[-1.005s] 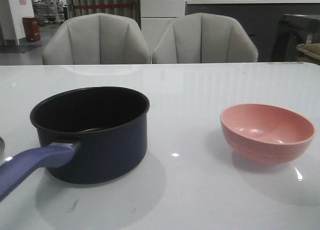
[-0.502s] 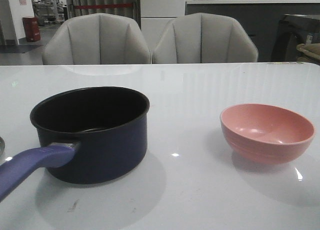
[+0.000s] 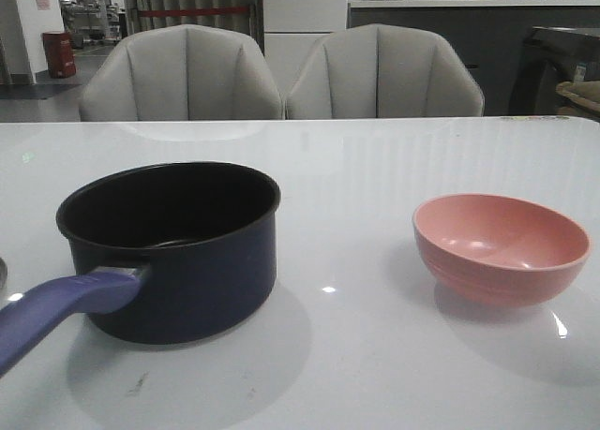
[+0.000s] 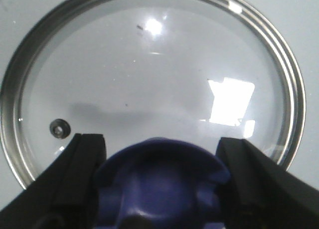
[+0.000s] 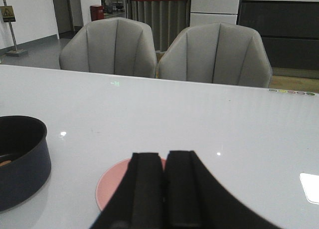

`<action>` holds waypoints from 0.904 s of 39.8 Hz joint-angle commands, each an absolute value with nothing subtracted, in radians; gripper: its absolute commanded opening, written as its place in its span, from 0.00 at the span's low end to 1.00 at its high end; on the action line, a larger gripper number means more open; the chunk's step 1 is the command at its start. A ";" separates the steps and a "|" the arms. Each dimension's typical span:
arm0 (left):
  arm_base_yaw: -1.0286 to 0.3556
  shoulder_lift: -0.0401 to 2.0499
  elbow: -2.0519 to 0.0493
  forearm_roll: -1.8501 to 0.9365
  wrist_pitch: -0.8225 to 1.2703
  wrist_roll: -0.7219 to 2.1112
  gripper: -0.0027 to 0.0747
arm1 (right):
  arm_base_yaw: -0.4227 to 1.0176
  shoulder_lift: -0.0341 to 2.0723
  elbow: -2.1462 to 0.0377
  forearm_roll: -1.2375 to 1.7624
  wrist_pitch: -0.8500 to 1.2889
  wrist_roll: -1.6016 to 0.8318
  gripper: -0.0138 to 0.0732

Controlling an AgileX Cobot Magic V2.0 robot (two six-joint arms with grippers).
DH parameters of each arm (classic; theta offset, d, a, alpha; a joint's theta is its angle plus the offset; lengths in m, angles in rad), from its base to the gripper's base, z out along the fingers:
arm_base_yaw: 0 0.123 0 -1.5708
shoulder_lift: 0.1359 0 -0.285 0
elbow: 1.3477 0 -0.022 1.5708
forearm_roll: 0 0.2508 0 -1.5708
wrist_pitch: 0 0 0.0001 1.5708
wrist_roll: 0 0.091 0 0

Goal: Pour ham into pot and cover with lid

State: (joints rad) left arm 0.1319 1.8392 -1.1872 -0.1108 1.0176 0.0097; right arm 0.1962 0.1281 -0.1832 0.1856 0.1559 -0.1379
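My left gripper (image 4: pixel 159 179) is spread wide over the lid (image 4: pixel 149 79), one finger (image 4: pixel 75 179) on either side of its blue knob (image 4: pixel 162 184); whether they touch it, I cannot tell. The lid lies flat on the white table (image 3: pixel 375 168). Moving right, the pot (image 3: pixel 173 247) stands with its handle (image 3: pixel 56 308) pointing at me, a bit of ham (image 5: pixel 5 163) inside. Further right, the pink bowl (image 3: pixel 502 247). My right gripper (image 5: pixel 163 189) hangs short of the bowl's near rim, fingers pressed together, holding nothing.
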 commanded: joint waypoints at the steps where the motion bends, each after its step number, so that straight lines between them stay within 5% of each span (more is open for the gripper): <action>1: 0.134 1.802 -1.216 -0.121 1.060 0.017 0.31 | 0.197 0.136 -0.208 0.188 0.082 -0.147 0.30; 24: 0.121 1.705 -1.392 -0.150 1.238 0.067 0.31 | 0.197 0.136 -0.208 0.188 0.083 -0.147 0.30; 36: -0.045 1.641 -1.544 -0.154 1.287 0.069 0.31 | 0.197 0.136 -0.208 0.188 0.083 -0.147 0.30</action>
State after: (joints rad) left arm 0.0133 1.6982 -1.4790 -0.1261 1.2249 0.0676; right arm 0.1962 0.1281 -0.1832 0.1856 0.1564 -0.1379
